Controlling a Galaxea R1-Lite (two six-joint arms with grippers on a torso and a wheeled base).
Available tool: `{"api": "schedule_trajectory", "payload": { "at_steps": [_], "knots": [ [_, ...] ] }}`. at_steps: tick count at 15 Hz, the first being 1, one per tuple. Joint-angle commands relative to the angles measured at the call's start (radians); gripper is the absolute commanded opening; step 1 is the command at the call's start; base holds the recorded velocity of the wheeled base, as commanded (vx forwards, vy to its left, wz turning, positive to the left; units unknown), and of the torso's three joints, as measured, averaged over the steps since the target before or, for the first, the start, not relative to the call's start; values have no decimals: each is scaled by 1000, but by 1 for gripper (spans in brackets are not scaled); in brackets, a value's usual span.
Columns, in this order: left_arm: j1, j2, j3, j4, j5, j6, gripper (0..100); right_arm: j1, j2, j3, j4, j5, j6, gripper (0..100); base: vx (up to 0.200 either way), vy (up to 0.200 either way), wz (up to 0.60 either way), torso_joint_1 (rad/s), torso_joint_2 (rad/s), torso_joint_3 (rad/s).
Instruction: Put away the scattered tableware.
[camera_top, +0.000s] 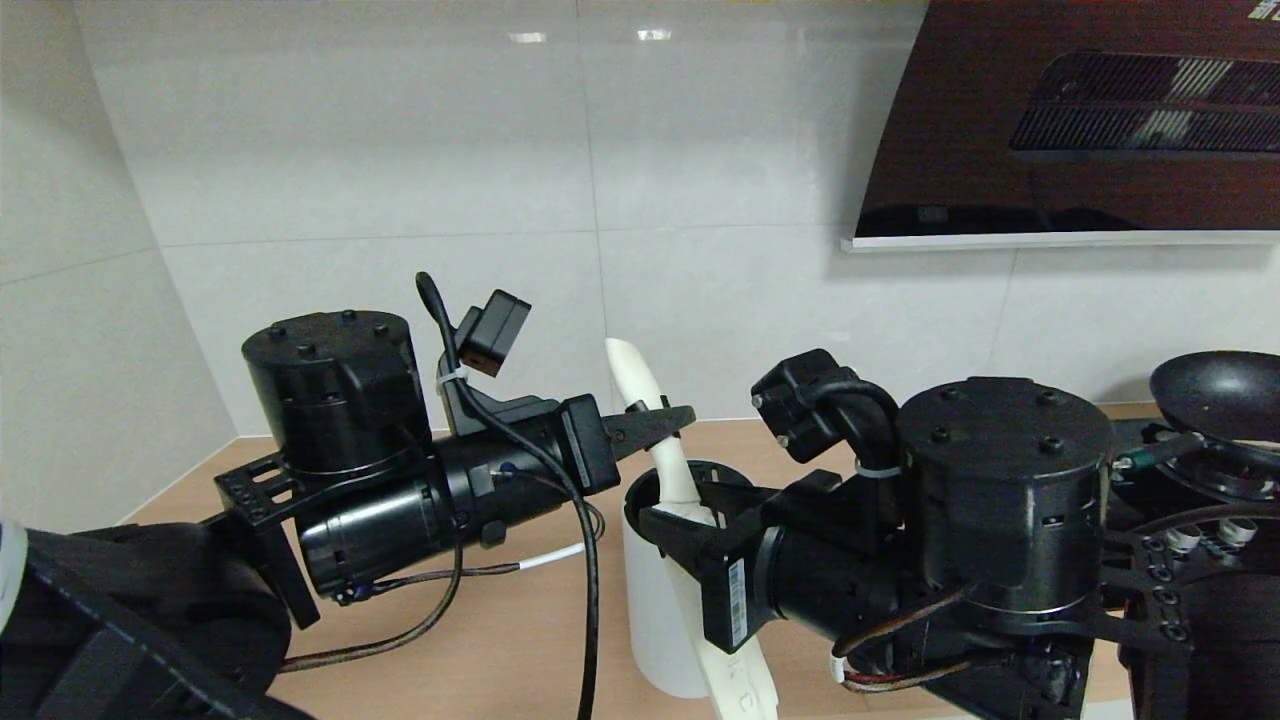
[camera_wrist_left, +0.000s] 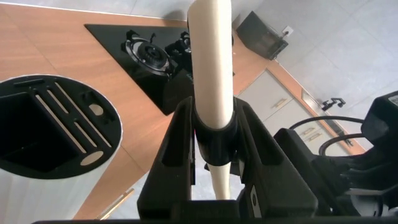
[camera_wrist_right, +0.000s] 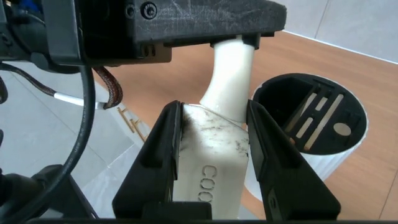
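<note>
A: What is each arm doing with the long cream-white utensil (camera_top: 642, 392), the one with a round handle and a broad flat end?

B: Both are gripping it. The left gripper (camera_top: 660, 420) is clamping its jaws tight round the handle, with no gap showing. The right gripper (camera_wrist_right: 214, 158) is pressing its jaws, set wider, against the two edges of the broad end. So the piece is hanging tilted in the air in the middle, with the handle leaning far and left and the broad end coming near. It is passing just in front of the white cylindrical holder with a black slotted top (camera_top: 655, 620).

A: Why two holds?

B: I'm reading it as a hand-over or a re-aiming. One arm is steadying the piece while the other is taking a grip that would let it be turned toward a slot. The holder is standing on the light wooden countertop (camera_top: 500, 620), just beyond the piece.

A: Anything else nearby?

B: A black gas hob (camera_wrist_left: 149, 53) and a black wok (camera_top: 1215, 390) are sitting off to the right, well apart.

A: Any writing?

B: Dark letters are showing on the broad end, partly cut off, and I'm leaving them unread. A barcode sticker (camera_top: 738, 600) is sitting on the right gripper's body. Pale print on the dark glossy range hood (camera_top: 1000, 150), far right, is too small to tell.
</note>
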Motion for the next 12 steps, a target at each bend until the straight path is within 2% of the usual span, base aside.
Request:
{"api": "schedule_trajectory", "payload": {
  "at_steps": [1,3,5,8,10,11,12],
  "knots": [
    [0,-2,-1,0,2,0,0,-2,1,-4,-2,-1,1,100,0,0,0,0,0,0],
    [-2,-4,-1,0,2,0,0,-2,1,-1,-9,-1,1,100,0,0,0,0,0,0],
    [-3,-8,-9,0,31,1,0,-2,-2,0,-13,-1,1,100,0,0,0,0,0,0],
    [-11,1,-41,3,108,3,0,-18,-17,11,-13,-2,-9,100,0,0,0,0,0,0],
    [-9,-10,-104,33,194,9,0,-62,-71,12,-5,7,-12,100,0,0,0,0,0,0],
    [-9,-19,-138,71,243,32,0,-81,-97,11,-1,10,-12,100,0,0,0,0,0,0],
    [-9,-28,-184,131,327,81,0,-102,-120,9,1,12,-13,100,0,0,0,0,0,0]
  ]
}}
